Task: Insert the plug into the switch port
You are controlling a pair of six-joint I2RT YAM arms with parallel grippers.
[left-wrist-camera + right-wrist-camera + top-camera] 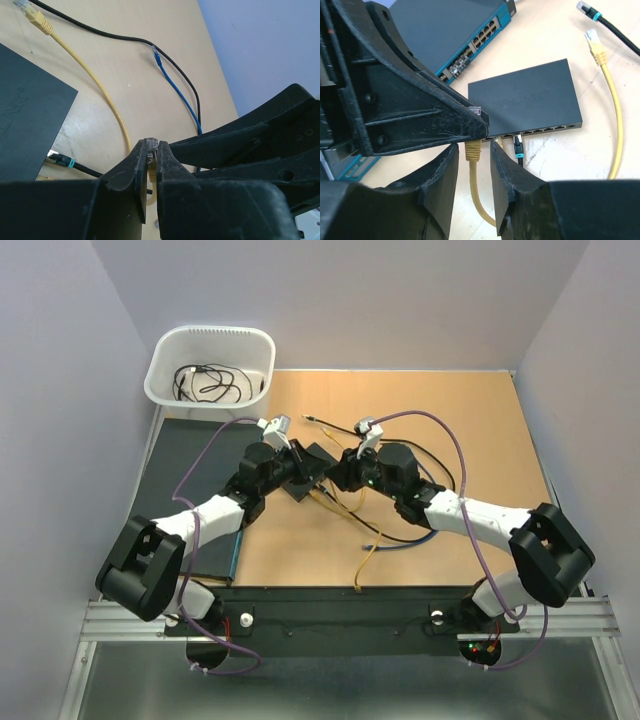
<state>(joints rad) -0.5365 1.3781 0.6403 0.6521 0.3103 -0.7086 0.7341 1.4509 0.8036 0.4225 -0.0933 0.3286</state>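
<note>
The left claw (150, 159) is pressed together on the clear tip of the yellow plug (473, 149). The plug hangs above the table (560, 160), just short of the switch (530, 97). The right claw (474, 172) is spread around the plug's boot, with a gap showing on each side.

To do this step well, the right claw should probably close on the boot behind the tip, so the nose stays bare for the port (547, 129). The left claw should let go only once that grip is firm. The latch side is hard to read from here, so check it before pushing. Then line the plug up square with the port row and drive it straight in.

One port already holds a black cable (518, 146), and the ports to its right look free. A loose yellow cable (612, 100) lies to the right, apart from the switch. The big switch (445, 30) sits behind it. Both claws crowd the same spot, so the open room for backing off is toward the near side.
</note>
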